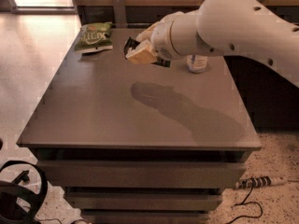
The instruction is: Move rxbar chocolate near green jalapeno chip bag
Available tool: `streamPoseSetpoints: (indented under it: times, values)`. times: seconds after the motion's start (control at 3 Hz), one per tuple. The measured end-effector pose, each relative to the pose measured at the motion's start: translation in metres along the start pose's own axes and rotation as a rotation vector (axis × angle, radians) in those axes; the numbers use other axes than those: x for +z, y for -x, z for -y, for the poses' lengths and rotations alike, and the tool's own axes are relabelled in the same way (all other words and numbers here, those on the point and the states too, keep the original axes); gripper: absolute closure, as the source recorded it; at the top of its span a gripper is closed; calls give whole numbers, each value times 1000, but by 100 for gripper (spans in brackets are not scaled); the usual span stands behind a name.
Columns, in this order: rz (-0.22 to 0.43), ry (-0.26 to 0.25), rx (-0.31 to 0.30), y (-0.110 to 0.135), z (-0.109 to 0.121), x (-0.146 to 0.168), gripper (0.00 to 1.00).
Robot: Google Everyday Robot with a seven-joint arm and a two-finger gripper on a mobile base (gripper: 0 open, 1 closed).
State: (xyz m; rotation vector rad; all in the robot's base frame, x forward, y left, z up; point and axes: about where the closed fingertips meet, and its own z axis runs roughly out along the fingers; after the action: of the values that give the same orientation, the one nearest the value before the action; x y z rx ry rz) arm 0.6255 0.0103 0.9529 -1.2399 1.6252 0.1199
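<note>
gripper: I'm seeing the gripper (pixel 136 50) hanging above the far part of the table, left of centre, at the end of the white arm (pixel 243 22) reaching in from the right
fingers: the pale pads (pixel 144 55) are pinching a dark flat wrapper between them
rxbar chocolate: the rxbar chocolate (pixel 129 45) is sitting in that pinch, off the tabletop; one black end is poking out left of the pads, and another dark bit is showing at lower right under the wrist
green jalapeno chip bag: the green jalapeno chip bag (pixel 95 35) is lying flat at the far-left corner of the table, logo up, white edge toward me
bar vs bag: the bar is hanging near the bag, to its right, not touching it; a strip of bare table is showing between them
water bottle: the clear water bottle (pixel 197 62) is standing upright at the far side, right of the gripper, its top hidden behind the arm
table: the grey table (pixel 107 120) is carrying the arm's shadow (pixel 182 111) across its middle
floor: a cable (pixel 254 183) is lying at lower right; a black looped object (pixel 23 195) is sitting at lower left, and I can't tell what it is
</note>
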Motion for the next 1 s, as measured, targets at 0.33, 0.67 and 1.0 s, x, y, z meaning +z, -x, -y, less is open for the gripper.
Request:
streamPoseSetpoints:
  times: [0.33,0.67,1.0]
  values:
    - [21,40,-67,6,33,51,100]
    - [56,60,-101,9,63,98,100]
    - [72,63,-106,6,89,136,100]
